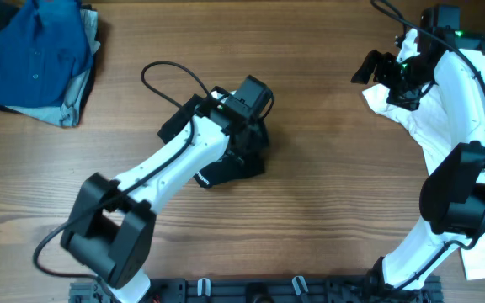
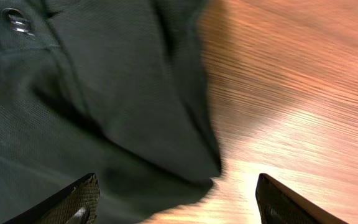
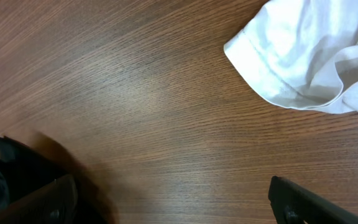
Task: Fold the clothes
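Because the black T-shirt (image 1: 236, 164) is thin, soft knit, it should weigh little and hold no shape, so a pinch at a hem or its loose corner looks the safest hold. It lies bunched in a small dark bundle at the middle of the smooth wood-grained counter (image 1: 327, 210), under the left hand (image 2: 176, 196), which is spread wide, gripping nothing; how many layers it has is hard to tell, since the arm (image 1: 171, 164) covers most of it. Far right, the right hand (image 3: 173, 202) hangs open over bare wood beside a crumpled white T-shirt (image 3: 297, 56).
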Robot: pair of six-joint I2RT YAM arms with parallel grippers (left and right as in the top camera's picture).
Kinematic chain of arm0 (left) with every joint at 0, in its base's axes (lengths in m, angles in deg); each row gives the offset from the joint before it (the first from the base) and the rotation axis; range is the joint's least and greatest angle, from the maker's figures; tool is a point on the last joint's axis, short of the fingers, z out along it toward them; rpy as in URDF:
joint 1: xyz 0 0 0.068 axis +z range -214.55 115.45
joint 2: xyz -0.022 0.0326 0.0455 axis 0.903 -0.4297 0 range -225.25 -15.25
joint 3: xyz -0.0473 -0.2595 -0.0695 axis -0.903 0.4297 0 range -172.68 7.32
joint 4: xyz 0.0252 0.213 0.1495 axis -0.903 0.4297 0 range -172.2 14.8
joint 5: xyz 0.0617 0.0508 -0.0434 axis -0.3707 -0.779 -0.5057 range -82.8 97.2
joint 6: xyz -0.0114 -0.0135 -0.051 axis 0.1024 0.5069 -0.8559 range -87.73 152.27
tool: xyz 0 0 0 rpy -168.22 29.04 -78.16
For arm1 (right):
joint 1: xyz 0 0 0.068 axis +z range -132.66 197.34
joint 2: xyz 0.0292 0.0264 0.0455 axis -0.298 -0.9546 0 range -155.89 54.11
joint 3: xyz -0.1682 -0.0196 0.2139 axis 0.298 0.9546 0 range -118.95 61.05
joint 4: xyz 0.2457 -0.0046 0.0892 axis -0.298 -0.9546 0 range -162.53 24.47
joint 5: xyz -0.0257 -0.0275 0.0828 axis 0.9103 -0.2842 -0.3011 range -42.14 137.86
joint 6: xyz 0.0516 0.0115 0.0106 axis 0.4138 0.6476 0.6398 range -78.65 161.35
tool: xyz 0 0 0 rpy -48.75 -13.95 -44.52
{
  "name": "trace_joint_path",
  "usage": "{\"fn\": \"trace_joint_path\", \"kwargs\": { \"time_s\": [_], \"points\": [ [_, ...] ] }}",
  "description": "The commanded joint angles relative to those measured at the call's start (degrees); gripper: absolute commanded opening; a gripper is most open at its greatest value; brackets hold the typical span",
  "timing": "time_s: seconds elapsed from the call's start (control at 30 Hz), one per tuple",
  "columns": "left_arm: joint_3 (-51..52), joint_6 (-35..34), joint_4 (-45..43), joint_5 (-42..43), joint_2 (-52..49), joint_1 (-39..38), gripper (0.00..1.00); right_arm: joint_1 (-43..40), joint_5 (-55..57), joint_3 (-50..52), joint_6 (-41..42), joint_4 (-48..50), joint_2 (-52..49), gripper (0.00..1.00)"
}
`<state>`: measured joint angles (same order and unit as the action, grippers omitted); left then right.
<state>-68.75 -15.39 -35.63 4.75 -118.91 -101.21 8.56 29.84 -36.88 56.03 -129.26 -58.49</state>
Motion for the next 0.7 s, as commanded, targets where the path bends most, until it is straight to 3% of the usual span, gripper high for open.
{"fn": "trace_joint_path", "kwargs": {
  "time_s": [0.0, 0.4, 0.57, 0.67],
  "points": [
    [0.31, 4.09, 0.92, -6.54, -3.76, 0.96, 0.82, 0.28, -1.38, -0.48, -0.79, 0.0, -0.02, 1.0],
    [0.31, 6.21, -3.48, -7.91, -7.69, 1.03, 0.86, 0.28, -1.36, -0.48, -0.81, 0.26, -0.02, 1.0],
    [0.31, 10.91, -5.38, -8.59, -9.6, 0.76, 0.87, 0.35, -1.33, -0.48, -0.85, 0.31, -0.02, 1.0],
    [0.28, 13.84, -6.6, -8.96, -9.9, -0.44, 0.94, 0.35, -1.33, -0.48, -1.11, 0.48, -0.02, 1.0]
  ]
}}
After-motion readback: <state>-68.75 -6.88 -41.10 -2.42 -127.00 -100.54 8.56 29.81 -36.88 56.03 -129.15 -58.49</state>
